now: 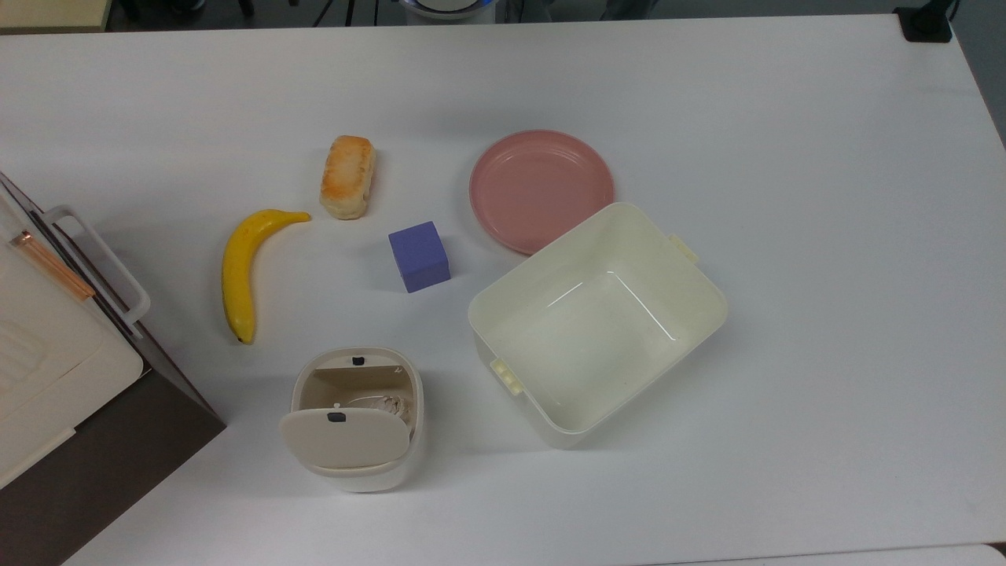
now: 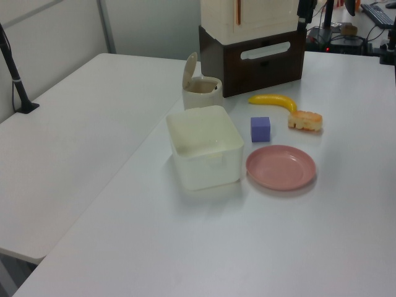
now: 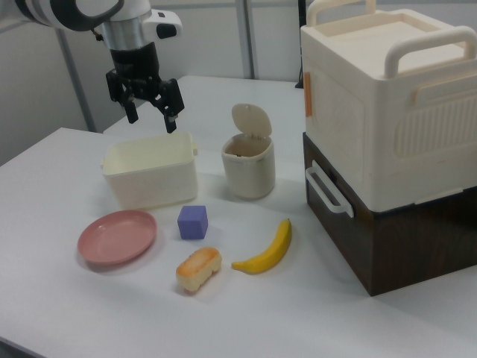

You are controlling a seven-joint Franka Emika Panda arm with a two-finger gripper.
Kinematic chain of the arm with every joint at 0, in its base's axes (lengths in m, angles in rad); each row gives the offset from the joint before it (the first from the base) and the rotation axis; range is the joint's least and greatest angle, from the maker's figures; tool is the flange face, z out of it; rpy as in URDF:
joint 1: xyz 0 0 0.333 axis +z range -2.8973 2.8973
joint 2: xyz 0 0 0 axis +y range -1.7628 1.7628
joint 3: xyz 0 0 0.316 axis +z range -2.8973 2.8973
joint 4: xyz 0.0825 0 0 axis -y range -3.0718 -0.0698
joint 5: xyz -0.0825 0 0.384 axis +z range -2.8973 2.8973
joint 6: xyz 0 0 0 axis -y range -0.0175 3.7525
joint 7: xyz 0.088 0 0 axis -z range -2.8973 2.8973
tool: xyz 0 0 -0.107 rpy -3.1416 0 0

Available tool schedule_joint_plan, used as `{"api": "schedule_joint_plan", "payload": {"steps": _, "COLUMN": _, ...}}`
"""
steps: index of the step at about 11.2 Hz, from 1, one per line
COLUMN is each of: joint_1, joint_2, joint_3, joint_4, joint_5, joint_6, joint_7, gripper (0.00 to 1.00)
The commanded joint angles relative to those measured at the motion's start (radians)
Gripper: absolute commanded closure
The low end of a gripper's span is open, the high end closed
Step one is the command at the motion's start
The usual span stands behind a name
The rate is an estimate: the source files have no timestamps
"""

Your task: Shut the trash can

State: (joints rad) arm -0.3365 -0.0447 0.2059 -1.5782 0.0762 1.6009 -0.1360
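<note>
Black two-finger claw [image 3: 149, 112] at eleven o'clock in the right view, pointing down, fingers spread apart, holding nothing.

Purple cube [image 1: 419, 256] mid-table: banana [image 1: 240, 270] at 9 o'clock, bread roll [image 1: 347, 187] at 11, pink plate [image 1: 541, 189] at 1, cream tub [image 1: 597, 324] at 4.

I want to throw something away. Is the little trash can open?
Open: the trash can has its lid standing up.
</note>
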Motion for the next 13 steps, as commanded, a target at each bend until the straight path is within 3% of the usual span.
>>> {"api": "schedule_joint_plan", "payload": {"steps": 1, "joint_1": -0.004, "joint_2": -0.021, "joint_3": -0.014, "joint_4": -0.014, "joint_5": -0.004, "joint_6": -0.047, "joint_7": -0.031, "gripper": 0.0}}
{"api": "schedule_joint_plan", "payload": {"steps": 13, "joint_1": -0.003, "joint_2": -0.018, "joint_3": -0.011, "joint_4": -0.014, "joint_5": -0.009, "joint_6": -0.035, "joint_7": -0.04, "gripper": 0.0}}
